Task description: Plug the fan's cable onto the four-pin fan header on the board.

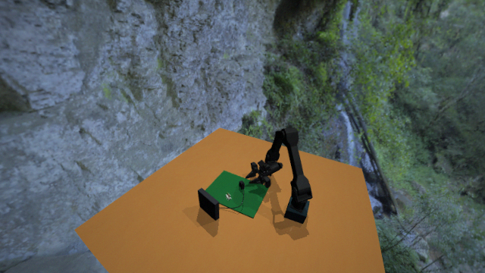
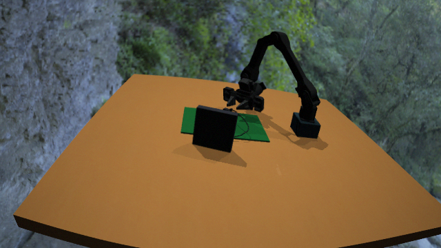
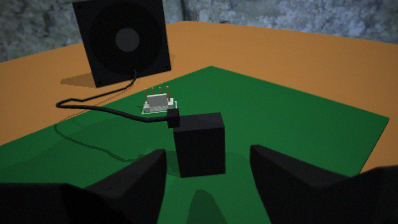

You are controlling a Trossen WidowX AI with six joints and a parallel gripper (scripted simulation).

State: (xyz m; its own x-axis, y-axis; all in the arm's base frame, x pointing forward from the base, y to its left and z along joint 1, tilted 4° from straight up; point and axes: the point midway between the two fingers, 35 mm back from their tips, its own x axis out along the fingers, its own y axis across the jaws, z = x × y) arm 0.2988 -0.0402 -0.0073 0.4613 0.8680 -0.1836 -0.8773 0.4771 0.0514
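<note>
The black block-shaped plug [image 1: 242, 185] [image 3: 200, 147] stands upright over the green board [image 1: 223, 180] [image 2: 187, 120] [image 3: 300, 105], away from the header; I cannot tell whether it touches the board. The thin black cable [image 1: 242, 201] [image 2: 247, 127] [image 3: 100, 108] runs from its side to the fan [image 1: 208, 205] [image 2: 215, 129] [image 3: 127, 40]. The white four-pin header [image 1: 228, 196] [image 3: 157, 101] has bare pins and sits beyond the plug in the wrist view. My gripper [image 1: 248, 180] [image 2: 233, 106] [image 3: 208, 156] is open. Its fingertips are apart, on the near side of the plug, with gaps left and right.
The fan stands upright at the board's edge, on the orange table [image 1: 151, 224] [image 2: 138, 186] [image 3: 280, 47], and hides part of the board in the exterior view. The cable loops low over the board between fan and plug. The arm's base [image 1: 297, 212] [image 2: 305, 125] stands to the right of the board.
</note>
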